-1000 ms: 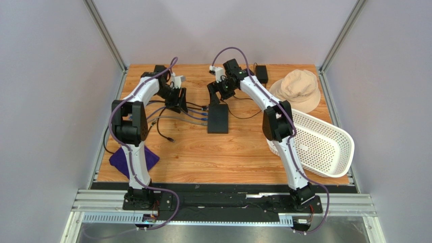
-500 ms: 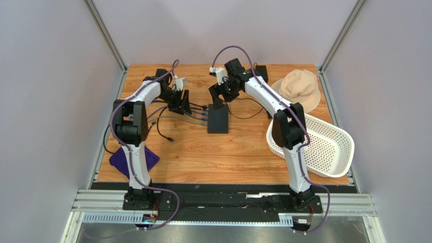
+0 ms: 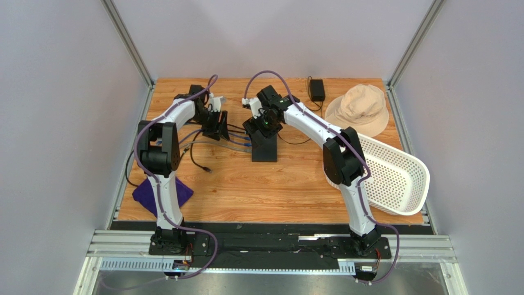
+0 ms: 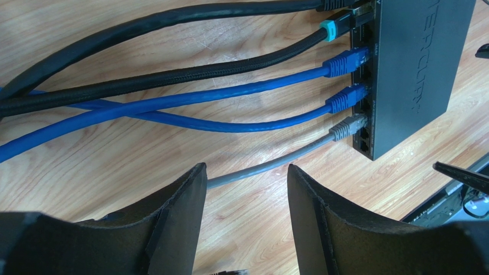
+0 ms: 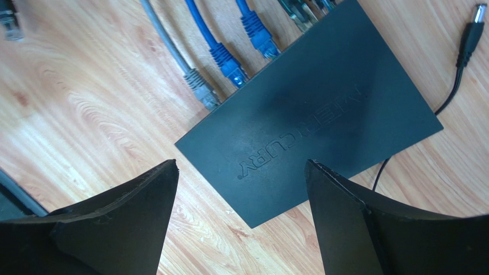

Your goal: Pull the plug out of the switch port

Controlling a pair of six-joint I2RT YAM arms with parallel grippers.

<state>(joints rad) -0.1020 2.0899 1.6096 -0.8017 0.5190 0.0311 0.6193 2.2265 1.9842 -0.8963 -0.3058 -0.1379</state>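
The switch (image 3: pixel 265 147) is a flat black box lying mid-table, its sockets facing left. In the left wrist view a grey plug (image 4: pixel 348 127), two blue plugs (image 4: pixel 345 98) and a teal-collared black plug (image 4: pixel 334 28) sit in the ports of the switch (image 4: pixel 416 69). My left gripper (image 3: pixel 216 126) hovers over the cables left of the switch; the left gripper (image 4: pixel 247 169) is open, with the grey cable (image 4: pixel 258 169) running below its fingertips. My right gripper (image 3: pixel 258 125) hangs open above the switch (image 5: pixel 321 114); nothing is between the right gripper's (image 5: pixel 241 167) fingers.
A black power adapter (image 3: pixel 317 90) lies at the back, a beige hat (image 3: pixel 361 106) at the back right and a white basket (image 3: pixel 393 178) at the right edge. A purple cloth (image 3: pixel 161 193) is near the left arm. A loose barrel plug (image 5: pixel 472 31) lies beside the switch.
My right gripper has moved toward the front of the table, from behind the switch to over its far end. The left gripper has shifted only slightly over the cables.
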